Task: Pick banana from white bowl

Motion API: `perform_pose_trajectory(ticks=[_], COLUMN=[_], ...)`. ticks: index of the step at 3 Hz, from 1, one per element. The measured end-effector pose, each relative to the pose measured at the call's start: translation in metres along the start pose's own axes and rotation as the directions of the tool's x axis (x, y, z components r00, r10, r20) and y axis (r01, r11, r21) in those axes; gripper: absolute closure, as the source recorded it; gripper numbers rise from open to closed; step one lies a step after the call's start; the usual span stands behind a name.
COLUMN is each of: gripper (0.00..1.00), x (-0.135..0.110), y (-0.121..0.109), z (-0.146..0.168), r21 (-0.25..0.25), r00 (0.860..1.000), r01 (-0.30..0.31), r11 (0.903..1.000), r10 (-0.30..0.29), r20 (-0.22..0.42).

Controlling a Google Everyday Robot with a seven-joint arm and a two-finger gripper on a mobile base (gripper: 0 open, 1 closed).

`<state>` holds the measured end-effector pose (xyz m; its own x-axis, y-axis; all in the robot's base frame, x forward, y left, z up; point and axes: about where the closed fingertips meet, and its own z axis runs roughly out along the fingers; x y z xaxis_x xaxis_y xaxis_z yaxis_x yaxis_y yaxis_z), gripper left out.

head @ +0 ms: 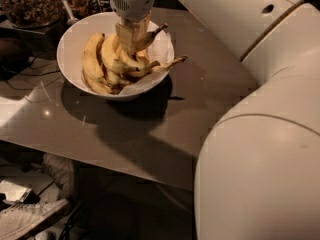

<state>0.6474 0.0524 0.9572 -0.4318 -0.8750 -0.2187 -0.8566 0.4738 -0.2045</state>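
Observation:
The white bowl stands on the grey table at the upper left and holds several yellow bananas. My gripper comes straight down over the bowl's middle. It is shut on one curved banana, whose dark stem end points up and to the right. That banana is raised a little above the others. Another banana's stem sticks out over the bowl's right rim.
A glass jar of nuts and a utensil stand behind the bowl at the top left. My bulky white arm fills the right side. The table's front edge runs across; a shoe lies on the floor.

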Motion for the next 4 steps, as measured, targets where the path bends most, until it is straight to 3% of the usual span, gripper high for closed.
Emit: perform_pose_trajectory(ticks=[1, 2, 3, 4], gripper=[1.0, 1.0, 1.0, 1.0], x=[0.004, 0.013, 0.032, 0.033], y=[-0.003, -0.007, -0.003, -0.003], z=[-0.017, -0.02, -0.028, -0.028], r21=[-0.015, -0.081, -0.15, -0.155], r00=[0.997, 0.986, 0.962, 0.958], r01=[0.034, 0.078, 0.14, 0.143], r11=[0.9993, 0.9936, 0.9788, 0.9775], r10=[-0.033, -0.065, -0.098, -0.098], r20=[0.068, 0.154, 0.256, 0.27])
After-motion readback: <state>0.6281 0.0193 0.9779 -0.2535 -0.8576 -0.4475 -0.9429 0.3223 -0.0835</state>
